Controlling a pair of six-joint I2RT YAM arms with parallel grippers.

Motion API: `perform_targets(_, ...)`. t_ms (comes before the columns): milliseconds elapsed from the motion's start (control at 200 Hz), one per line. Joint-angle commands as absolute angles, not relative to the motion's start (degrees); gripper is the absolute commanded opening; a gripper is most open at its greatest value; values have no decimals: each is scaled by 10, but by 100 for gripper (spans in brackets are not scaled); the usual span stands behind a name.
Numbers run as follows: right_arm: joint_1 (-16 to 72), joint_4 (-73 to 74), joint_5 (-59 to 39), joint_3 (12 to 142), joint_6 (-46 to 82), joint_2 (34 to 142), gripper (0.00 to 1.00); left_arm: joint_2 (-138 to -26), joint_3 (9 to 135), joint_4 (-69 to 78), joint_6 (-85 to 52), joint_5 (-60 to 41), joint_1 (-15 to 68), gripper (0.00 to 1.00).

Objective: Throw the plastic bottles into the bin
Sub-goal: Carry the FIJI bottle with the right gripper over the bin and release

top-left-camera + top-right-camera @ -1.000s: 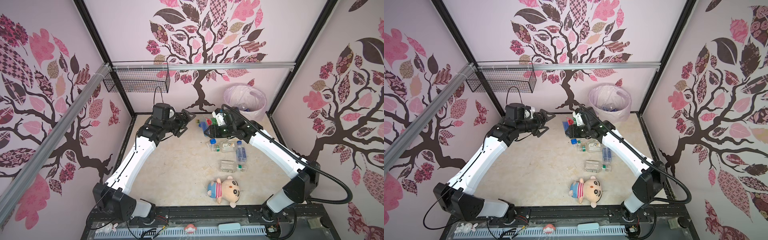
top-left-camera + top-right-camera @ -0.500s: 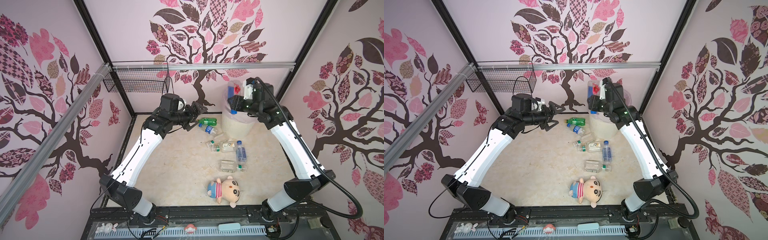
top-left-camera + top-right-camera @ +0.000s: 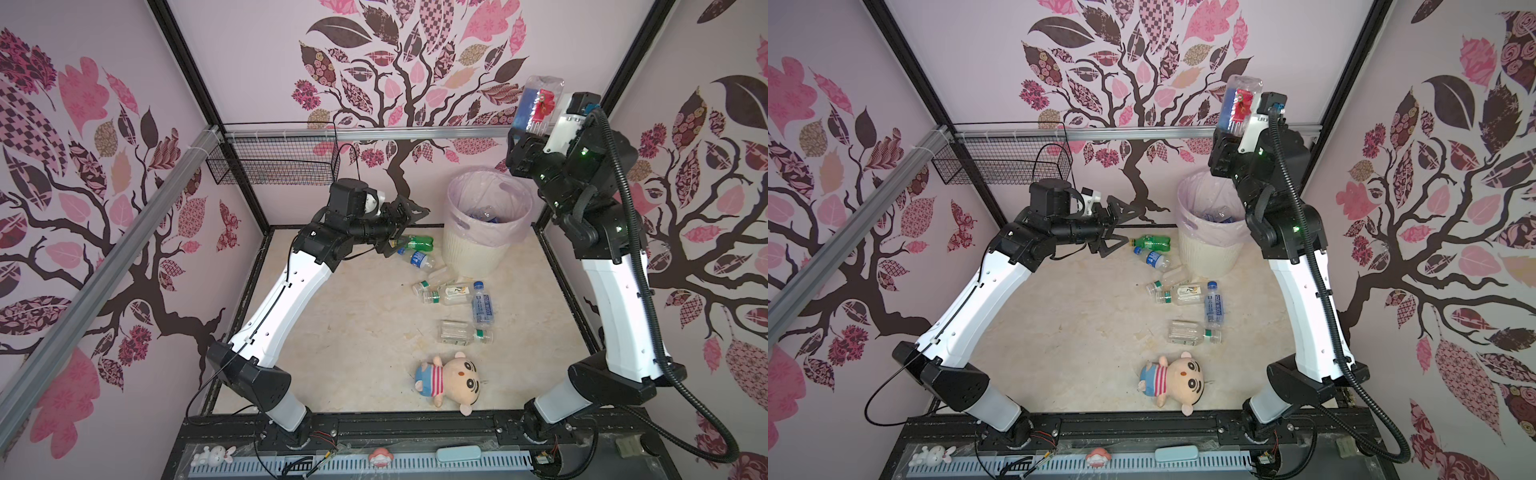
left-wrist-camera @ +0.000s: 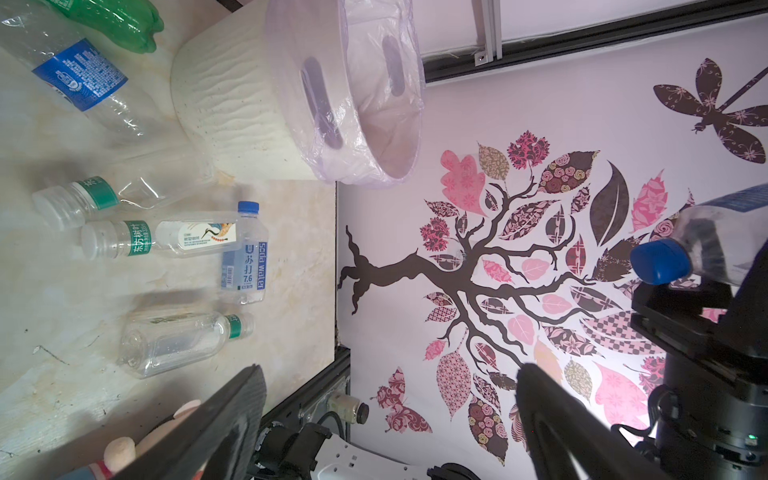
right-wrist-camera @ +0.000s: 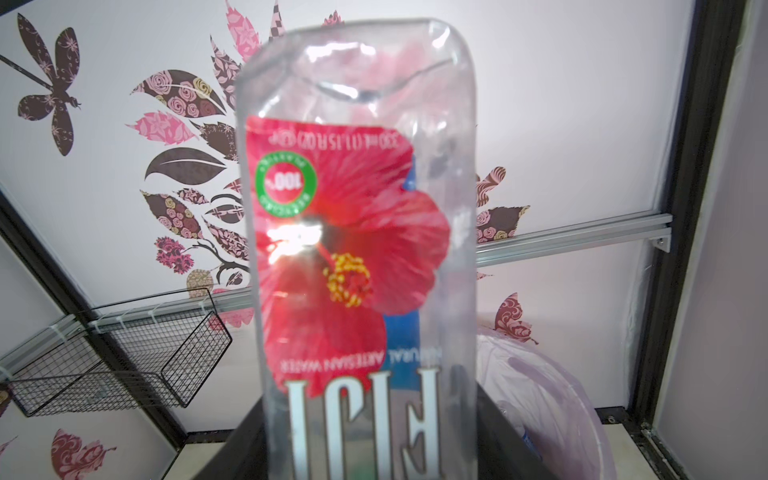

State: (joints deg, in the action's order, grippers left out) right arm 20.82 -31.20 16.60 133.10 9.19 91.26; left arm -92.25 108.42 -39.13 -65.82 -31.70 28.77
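Right tool [image 3: 531, 129] is clamped on the Fiji water bottle [image 3: 539, 99] high near the bin [image 3: 469, 253]. Looks like drop time: centre, then release. Left tool [image 3: 406, 230] gapes wide high above the table.

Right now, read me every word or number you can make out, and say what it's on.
"FIJI": held bottle, upside down.
"ARTESIAN WATER": same bottle.
"100%": same bottle.
"Soda water": blue-capped bottle.
"7.6": same bottle.
"东方树叶": crane-label bottle.
Blue-labelled bottle: print too blurred.
Other small print: too small.
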Motion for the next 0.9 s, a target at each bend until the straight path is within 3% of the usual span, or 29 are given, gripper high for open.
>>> perform_targets(0, 192, -312, 202, 1330, 94, 960, 46, -925, 1091, -395, -657, -324, 289, 97)
perform_targets(110, 139, -385, 196, 1370, 167, 1041, 58, -922, 1083, -396, -658, -325, 288, 97)
perform_targets(200, 111, -479, 129, 1508, 199, 1130, 87, -917, 1078, -399, -656, -324, 289, 97)
perform_targets(265, 111, -535, 129, 1606, 209, 1173, 99, -914, 1074, -403, -653, -323, 289, 97)
perform_targets(340, 111, -525, 119, 1591, 215, 1161, 99, -912, 1070, -402, -653, -322, 289, 97)
perform_targets(520, 111, -408, 119, 1371, 221, 1041, 100, -915, 1070, -401, -656, -323, 289, 97)
perform_targets(895, 111, -464, 119, 1412, 215, 1054, 100, -908, 1058, -411, -653, -316, 289, 97)
